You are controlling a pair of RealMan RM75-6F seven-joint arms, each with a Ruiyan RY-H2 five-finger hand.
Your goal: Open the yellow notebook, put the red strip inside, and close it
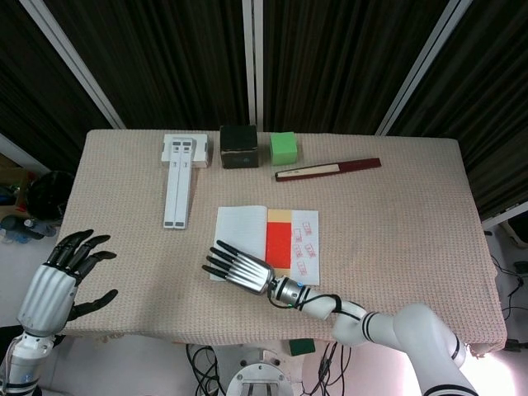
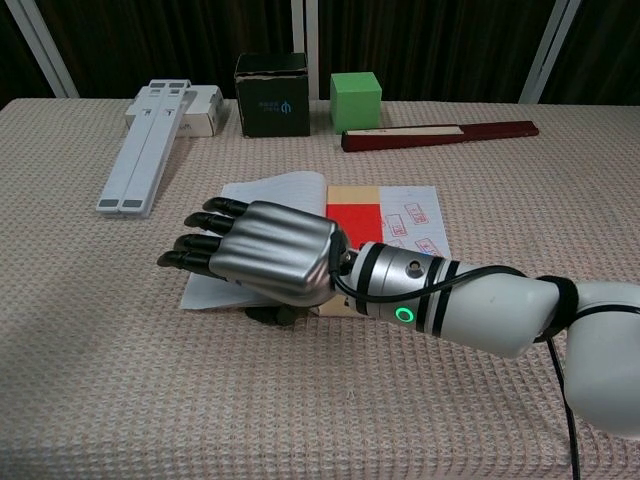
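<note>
Yellow notebook (image 1: 268,241) lies open at the middle of the table (image 1: 396,206) in the head view, the red strip (image 1: 279,245) flat on its right page. My right hand (image 1: 238,269) reaches over the near left corner of the left page, fingers straight, gripping nothing. My left hand (image 1: 62,279) hangs off the near left table edge, fingers spread and empty.

From the chest view, my right hand (image 2: 255,255) lies palm down over the white page (image 2: 270,195), thumb tucked beneath.
</note>
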